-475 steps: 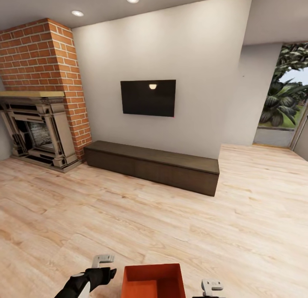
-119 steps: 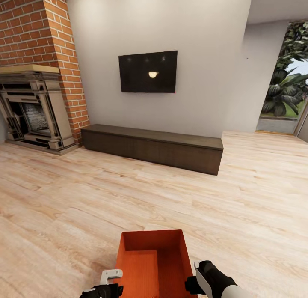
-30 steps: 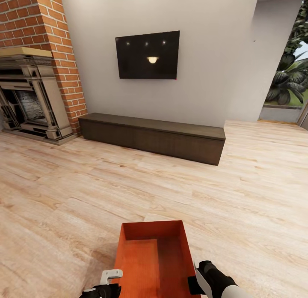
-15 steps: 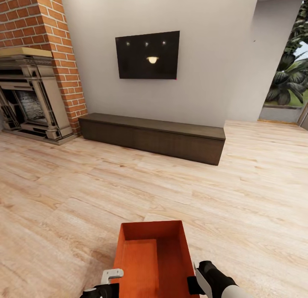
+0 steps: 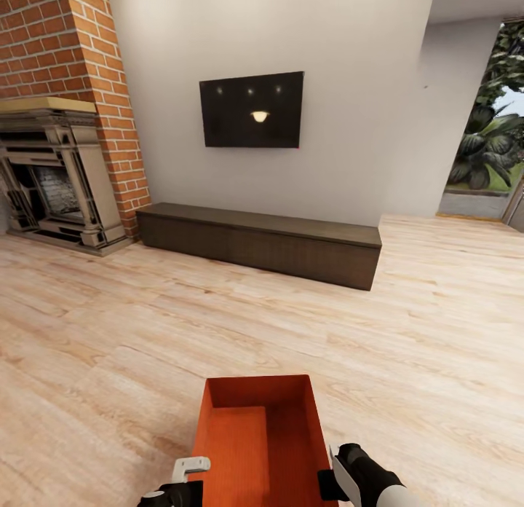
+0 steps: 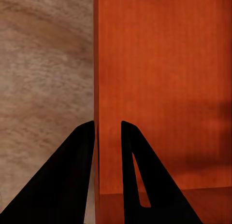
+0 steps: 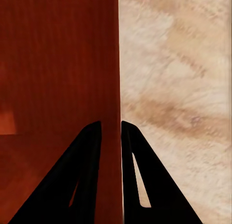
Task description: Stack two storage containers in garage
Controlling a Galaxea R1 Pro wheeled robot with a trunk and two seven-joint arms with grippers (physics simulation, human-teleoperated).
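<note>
An orange-red storage container [image 5: 287, 427] hangs just above the light wood-plank floor [image 5: 145, 332] of the living room, at the bottom middle of the head view. A paler orange rectangle lies inside it on the left; I cannot tell whether that is a second bin. My left gripper [image 5: 191, 469] is shut on its left wall and my right gripper [image 5: 333, 472] on its right wall. In the left wrist view the container [image 6: 164, 79] has my left gripper [image 6: 107, 132] astride its wall. In the right wrist view my right gripper [image 7: 111, 130] pinches the container [image 7: 53, 64] wall.
A long dark cabinet [image 5: 262, 245] stands against the far wall under a wall TV [image 5: 251, 110]. A brick fireplace [image 5: 51, 179] is at the far left. At the far right is an opening with plants [image 5: 487, 150]. Open plank floor lies between me and the cabinet.
The whole head view has shifted, with TV and cabinet sitting a little lower in the picture, so the camera moved. The container stays held between both grippers, as one second ago.
</note>
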